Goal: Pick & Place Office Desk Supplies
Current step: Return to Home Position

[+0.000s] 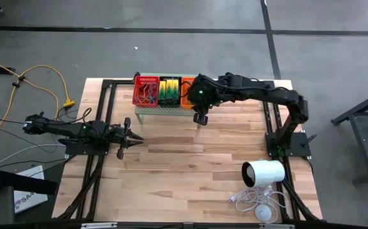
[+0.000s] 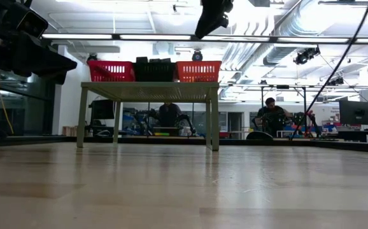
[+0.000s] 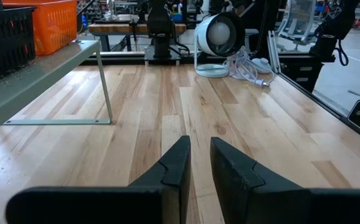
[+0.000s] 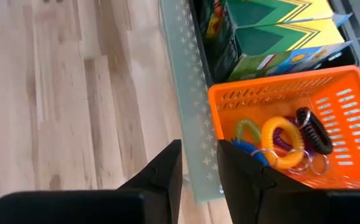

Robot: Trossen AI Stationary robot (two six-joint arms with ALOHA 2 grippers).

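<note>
Left wrist view: the left gripper (image 3: 200, 171) sits low over the wooden table (image 3: 167, 106) at its left side, its fingers only a narrow slit apart and holding nothing. Just past it stands the pale green stand (image 3: 43, 68) on thin legs, with a black tray (image 3: 2, 43) and an orange tray (image 3: 46, 25) on top, and farther off near the table's other side lies a white cylinder (image 3: 223, 34) with its cable. Seen from above, the red tray (image 1: 146, 91), holding thin loops, is the leftmost of the three trays, which sit side by side on the stand. The right gripper (image 4: 198, 171) hangs in the air over the front edge of the stand, beside the orange tray; its fingers are a little apart and empty. Below it the orange tray holds coloured rings (image 4: 283, 143), and the black tray holds yellow-and-green packs (image 4: 273, 37). Behind the table, across the room, a person (image 2: 270, 111) sits at a bench.
</note>
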